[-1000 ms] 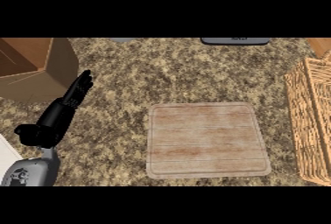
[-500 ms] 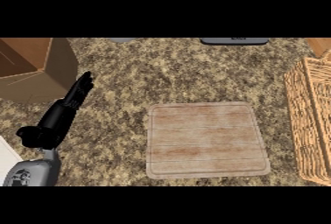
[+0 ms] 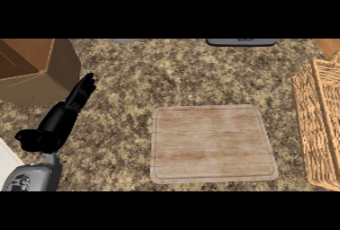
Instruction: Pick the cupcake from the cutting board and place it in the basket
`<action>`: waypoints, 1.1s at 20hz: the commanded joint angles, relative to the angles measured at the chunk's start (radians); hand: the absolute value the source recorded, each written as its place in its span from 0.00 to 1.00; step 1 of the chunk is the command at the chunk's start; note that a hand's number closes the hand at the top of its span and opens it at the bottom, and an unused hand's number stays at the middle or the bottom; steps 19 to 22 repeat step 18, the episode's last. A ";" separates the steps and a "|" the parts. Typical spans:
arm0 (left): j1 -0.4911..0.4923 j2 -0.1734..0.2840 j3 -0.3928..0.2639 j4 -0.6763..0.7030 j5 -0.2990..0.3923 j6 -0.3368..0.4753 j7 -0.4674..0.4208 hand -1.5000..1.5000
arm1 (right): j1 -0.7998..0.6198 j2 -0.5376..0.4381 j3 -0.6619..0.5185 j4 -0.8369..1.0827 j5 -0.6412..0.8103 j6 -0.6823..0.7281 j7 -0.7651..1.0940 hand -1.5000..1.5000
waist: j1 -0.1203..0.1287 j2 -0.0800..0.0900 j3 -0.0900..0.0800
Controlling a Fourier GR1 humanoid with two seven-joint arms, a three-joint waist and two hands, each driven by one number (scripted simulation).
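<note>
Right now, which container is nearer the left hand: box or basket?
The brown cardboard box, beside the left hand at the view's left. The wicker basket sits far right, beyond the cutting board.

A speckled brown and tan stone counter (image 3: 199,76) fills the view, seen from steeply above. At the upper left stands a brown wooden box (image 3: 36,67), its side in shadow. At the top edge, right of centre, lies part of a dark grey object (image 3: 240,42). A small orange-brown corner (image 3: 328,46) shows at the upper right. Light is even and soft.
</note>
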 commanded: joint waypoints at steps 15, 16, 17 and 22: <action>-0.071 0.012 0.038 0.094 0.003 -0.015 -0.023 0.50 | -0.163 -0.120 -0.160 0.174 -0.247 0.120 0.039 0.00 | -0.011 -0.001 -0.001; -0.016 0.014 0.031 0.020 0.011 -0.023 -0.010 0.50 | -0.116 -0.109 -0.211 0.135 -0.310 0.154 0.090 0.00 | -0.017 -0.006 -0.001; 0.007 0.023 0.036 -0.009 0.017 -0.029 0.021 0.50 | -0.111 -0.155 -0.232 0.228 -0.314 0.190 0.045 0.00 | -0.007 -0.003 0.000; -0.034 -0.036 -0.014 0.020 -0.017 0.013 0.031 0.50 | -0.117 -0.187 -0.232 0.238 -0.334 0.227 0.081 0.00 | -0.011 -0.002 0.000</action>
